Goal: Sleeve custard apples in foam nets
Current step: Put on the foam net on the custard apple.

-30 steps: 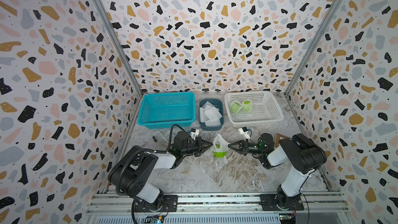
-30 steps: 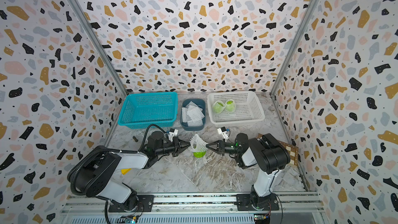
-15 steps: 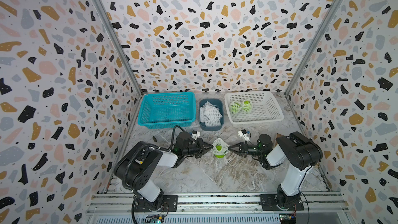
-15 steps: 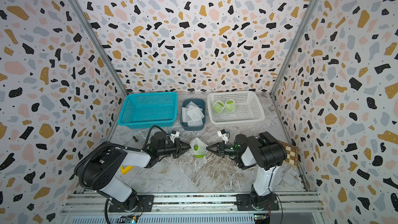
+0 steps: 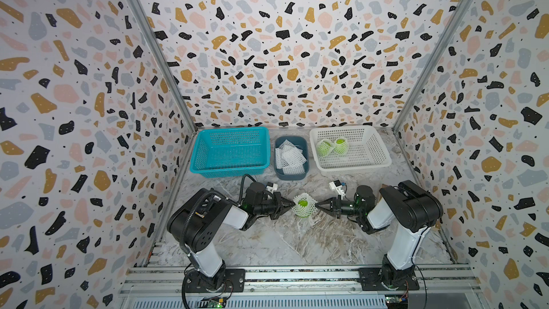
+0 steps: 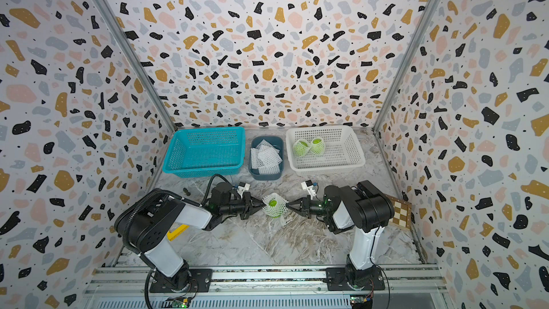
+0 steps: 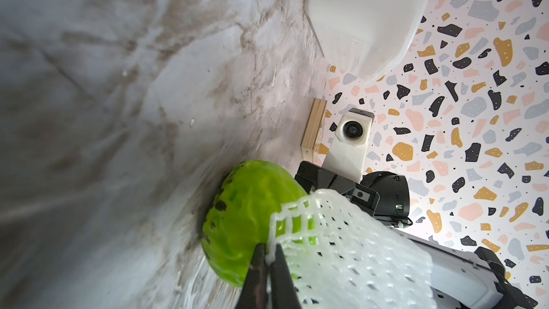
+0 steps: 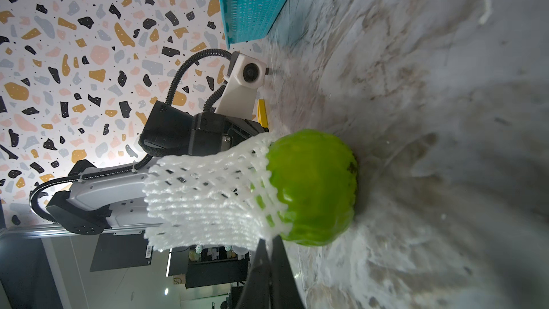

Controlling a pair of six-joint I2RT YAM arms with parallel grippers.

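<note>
Custard apples: three, one in a foam net pinched by left hand and right hand.

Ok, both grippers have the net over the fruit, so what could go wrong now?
The left gripper and right gripper each pinch only the rim of the foam net, so it could slip free or tear. The custard apple sits unheld on the table, only partly covered; an uneven pull might roll it out.
</note>
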